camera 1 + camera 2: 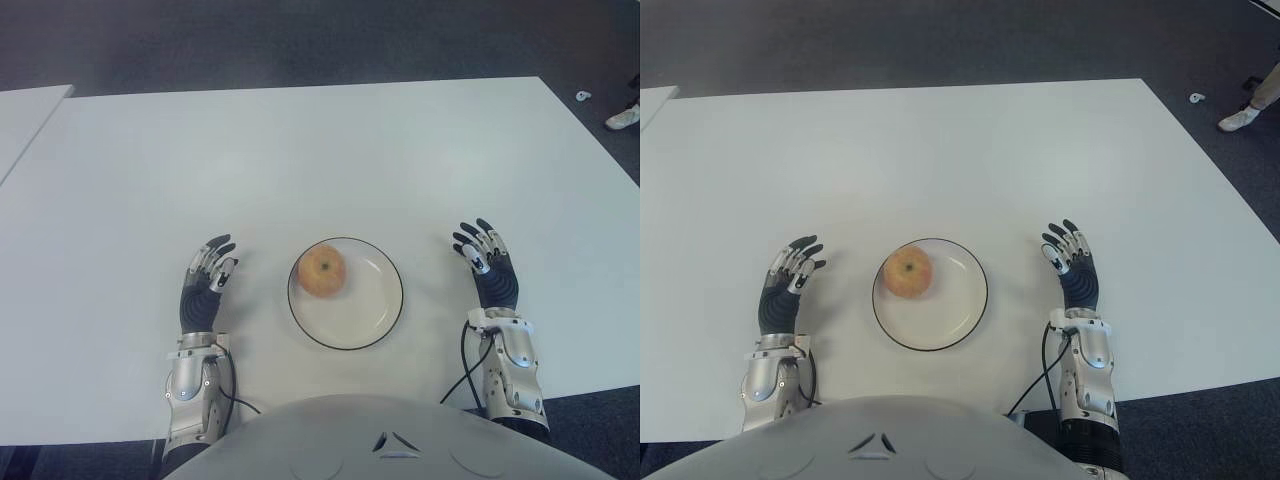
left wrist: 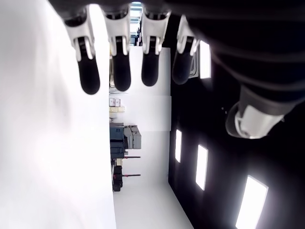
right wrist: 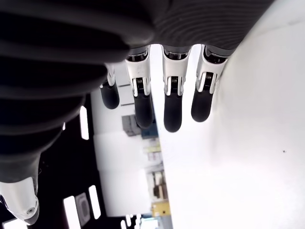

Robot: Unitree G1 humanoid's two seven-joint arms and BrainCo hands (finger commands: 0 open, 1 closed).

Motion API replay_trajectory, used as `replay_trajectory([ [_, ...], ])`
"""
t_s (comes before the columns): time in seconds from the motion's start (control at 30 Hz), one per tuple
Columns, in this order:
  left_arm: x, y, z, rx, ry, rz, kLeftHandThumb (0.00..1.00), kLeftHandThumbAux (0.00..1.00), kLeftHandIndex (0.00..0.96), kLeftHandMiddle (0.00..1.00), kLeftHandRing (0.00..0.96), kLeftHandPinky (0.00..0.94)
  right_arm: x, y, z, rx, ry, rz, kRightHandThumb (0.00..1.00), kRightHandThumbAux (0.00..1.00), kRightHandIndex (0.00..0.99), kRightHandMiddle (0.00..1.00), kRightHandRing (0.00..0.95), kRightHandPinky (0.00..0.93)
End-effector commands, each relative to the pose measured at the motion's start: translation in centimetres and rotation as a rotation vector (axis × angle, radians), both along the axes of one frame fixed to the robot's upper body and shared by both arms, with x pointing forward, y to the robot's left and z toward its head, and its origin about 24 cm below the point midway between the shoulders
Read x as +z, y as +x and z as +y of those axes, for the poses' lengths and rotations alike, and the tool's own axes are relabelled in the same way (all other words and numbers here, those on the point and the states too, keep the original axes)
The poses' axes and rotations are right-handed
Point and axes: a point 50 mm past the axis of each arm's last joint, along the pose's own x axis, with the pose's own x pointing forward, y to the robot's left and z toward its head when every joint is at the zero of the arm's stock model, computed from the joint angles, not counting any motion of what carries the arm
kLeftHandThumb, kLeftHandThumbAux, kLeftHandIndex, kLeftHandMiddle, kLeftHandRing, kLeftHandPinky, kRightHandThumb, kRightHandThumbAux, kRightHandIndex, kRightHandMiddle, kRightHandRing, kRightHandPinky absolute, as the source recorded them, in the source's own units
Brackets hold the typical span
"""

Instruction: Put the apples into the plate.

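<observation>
I see one apple [image 1: 322, 271] already in the plate [image 1: 375, 320], left side. Left hand [image 1: 206, 285] is nearer it; right hand [image 1: 488, 268] right of plate. Both hands open, empty.

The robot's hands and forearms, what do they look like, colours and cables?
The left hand and right hand have dark ribbed palms and silver-white finger segments with black tips. The forearms are silver-grey metal, and a black cable loops off each wrist.

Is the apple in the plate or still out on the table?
In the plate. The apple sits inside the rim of the plate, on its left part. Left hand and right hand are both open, holding nothing.
</observation>
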Motion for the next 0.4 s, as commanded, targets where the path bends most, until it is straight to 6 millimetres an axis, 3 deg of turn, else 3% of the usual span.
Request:
replay_trajectory([
  [0.03, -1.37, -0.97, -0.56, -0.014, -0.022, 0.103, 0.298, 0.483, 0.207, 0.196, 0.230, 0.286, -1.99, -1.24, 0.52, 0.001, 0.010, 0.150, 0.266, 0.612, 0.090, 0.210, 0.208, 0.194],
  [0.4, -1.33, -0.94, -0.86, -0.017, -0.003, 0.110, 0.290, 0.488, 0.189, 0.192, 0.226, 0.286, -1.94, -1.30, 0.68, -0.001, -0.018, 0.170, 0.255, 0.607, 0.067, 0.204, 0.198, 0.170],
])
